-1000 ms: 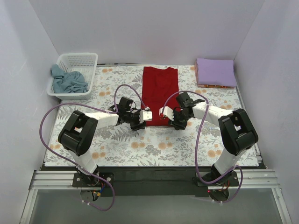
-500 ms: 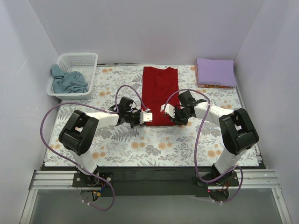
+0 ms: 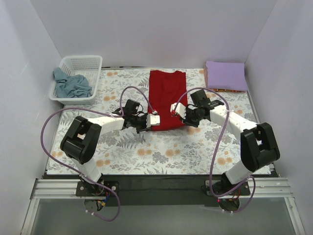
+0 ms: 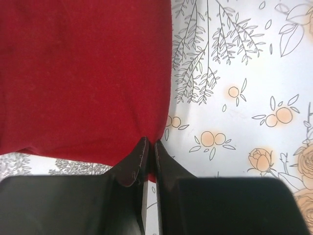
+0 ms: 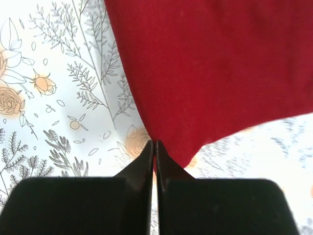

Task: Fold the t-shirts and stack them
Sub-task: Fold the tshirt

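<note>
The deep red t-shirt (image 3: 167, 98) lies folded lengthwise in the middle of the table. My left gripper (image 3: 153, 119) is shut on its near left corner, seen in the left wrist view (image 4: 149, 143) with red cloth (image 4: 83, 73) between the jaws. My right gripper (image 3: 175, 109) is shut on its near right corner, lifted off the cloth, seen in the right wrist view (image 5: 154, 143) with red cloth (image 5: 215, 63) hanging ahead. The pale lavender t-shirt (image 3: 225, 75) lies folded at the far right. The blue-grey t-shirt (image 3: 72, 84) is crumpled in the basket.
The white lattice basket (image 3: 83, 62) stands at the far left. The floral table cloth (image 3: 146, 147) covers the table. Purple cables loop over both arms. White walls close in the sides and back.
Only the right gripper has moved away from me with the shirt's near right corner. The right one has risen; the near edge of the shirt has shifted up.
</note>
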Controlling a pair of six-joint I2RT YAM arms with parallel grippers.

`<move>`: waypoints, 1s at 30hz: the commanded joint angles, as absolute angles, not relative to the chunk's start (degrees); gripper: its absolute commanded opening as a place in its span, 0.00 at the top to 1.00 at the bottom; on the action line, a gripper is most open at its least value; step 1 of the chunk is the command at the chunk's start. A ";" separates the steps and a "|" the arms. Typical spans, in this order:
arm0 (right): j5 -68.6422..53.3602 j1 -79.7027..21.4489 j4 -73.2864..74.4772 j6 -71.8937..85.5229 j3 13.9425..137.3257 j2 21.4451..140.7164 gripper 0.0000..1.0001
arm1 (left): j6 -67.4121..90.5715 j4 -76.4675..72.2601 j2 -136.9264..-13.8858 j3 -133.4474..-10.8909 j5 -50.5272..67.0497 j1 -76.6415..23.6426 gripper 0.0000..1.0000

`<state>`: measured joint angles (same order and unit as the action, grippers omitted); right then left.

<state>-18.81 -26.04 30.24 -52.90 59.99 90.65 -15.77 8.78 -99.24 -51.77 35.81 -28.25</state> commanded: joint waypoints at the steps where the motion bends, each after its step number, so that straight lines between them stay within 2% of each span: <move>1: -19.78 -25.58 34.54 -53.96 63.28 86.49 0.99 | -13.98 11.51 -93.79 -54.84 36.91 -27.86 1.00; 8: -21.61 -25.75 42.62 -54.93 65.21 80.00 0.99 | -14.59 18.97 -86.07 -56.60 38.67 -28.21 1.00; 13: -23.46 -27.94 53.14 -54.14 65.56 74.63 0.99 | -16.09 30.48 -78.94 -56.95 41.38 -30.49 1.00; 16: -24.61 -30.14 56.68 -52.30 67.76 70.50 0.99 | -13.89 36.81 -74.19 -57.74 43.76 -31.02 1.00; 20: -24.35 -29.97 61.08 -51.24 74.42 70.66 0.99 | -7.74 36.66 -70.14 -60.02 42.19 -30.59 1.00; 24: -24.87 -27.95 61.08 -54.39 78.82 75.57 0.99 | -5.71 34.37 -74.51 -66.07 41.84 -27.61 1.00; 30: -26.72 -22.42 60.47 -59.76 89.53 89.10 0.99 | -6.42 30.51 -90.42 -76.89 40.61 -23.12 1.00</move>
